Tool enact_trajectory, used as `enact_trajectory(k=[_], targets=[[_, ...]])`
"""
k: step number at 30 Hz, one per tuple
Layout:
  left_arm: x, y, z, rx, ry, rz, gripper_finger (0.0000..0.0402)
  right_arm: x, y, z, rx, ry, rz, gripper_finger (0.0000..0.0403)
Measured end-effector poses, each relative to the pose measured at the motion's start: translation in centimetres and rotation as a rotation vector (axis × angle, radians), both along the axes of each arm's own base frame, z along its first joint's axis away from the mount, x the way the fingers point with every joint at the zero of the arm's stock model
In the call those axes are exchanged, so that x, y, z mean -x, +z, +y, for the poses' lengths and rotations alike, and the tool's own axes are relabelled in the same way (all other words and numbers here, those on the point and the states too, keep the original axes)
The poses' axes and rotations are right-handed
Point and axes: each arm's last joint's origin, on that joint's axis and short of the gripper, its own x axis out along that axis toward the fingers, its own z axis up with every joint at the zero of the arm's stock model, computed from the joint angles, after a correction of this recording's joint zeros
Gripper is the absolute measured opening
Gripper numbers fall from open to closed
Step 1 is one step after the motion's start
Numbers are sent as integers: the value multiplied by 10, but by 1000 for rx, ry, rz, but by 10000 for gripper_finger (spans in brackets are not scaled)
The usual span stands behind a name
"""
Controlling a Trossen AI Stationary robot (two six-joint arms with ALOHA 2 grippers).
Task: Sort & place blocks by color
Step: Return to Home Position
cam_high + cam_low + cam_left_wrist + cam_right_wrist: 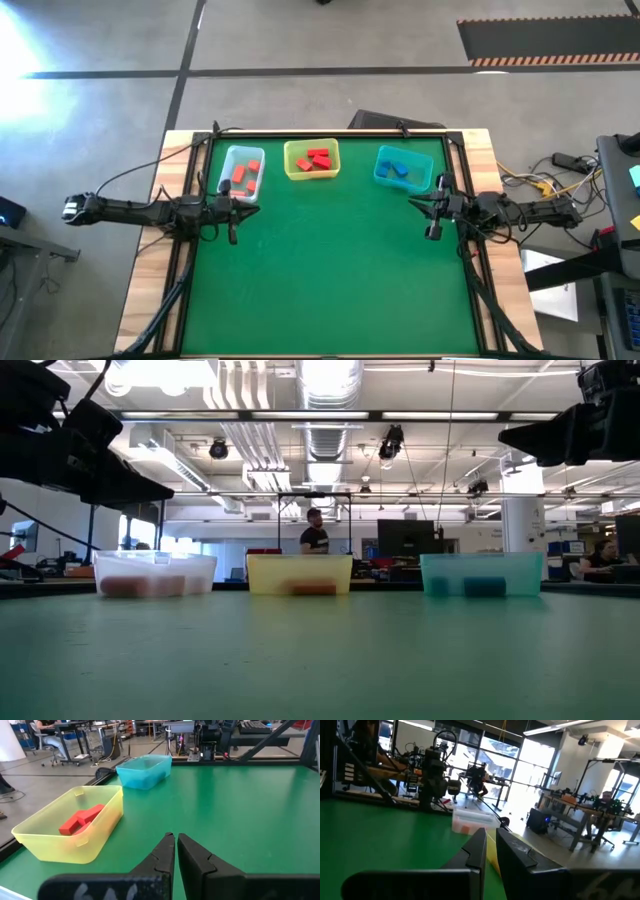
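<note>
Three bins stand in a row along the far edge. The clear bin (242, 172) holds orange-red blocks (245, 174). Red blocks (316, 159) lie in the yellow bin (312, 160), and they show again as red blocks (80, 820) in the left wrist view. Blue blocks (398, 169) lie in the teal bin (402, 168). My left gripper (243, 207) hovers shut just near of the clear bin, holding nothing. My right gripper (420, 204) hovers shut just near of the teal bin, also holding nothing. No loose block shows on the green mat.
The green mat (330, 270) lies bare between the arms and toward the near edge. A black frame (330, 132) runs around the mat, with the wooden table edge outside it. In the low view the bins (300, 573) stand side by side, with people and desks in the room beyond.
</note>
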Motion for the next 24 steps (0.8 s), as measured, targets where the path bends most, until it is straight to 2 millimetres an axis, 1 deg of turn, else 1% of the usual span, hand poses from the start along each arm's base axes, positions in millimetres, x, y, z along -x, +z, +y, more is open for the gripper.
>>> enact_trajectory(k=[24], targets=[[-2, -6, 0, -2, -1, 59, 6, 0, 0, 0, 0, 0, 1, 34]])
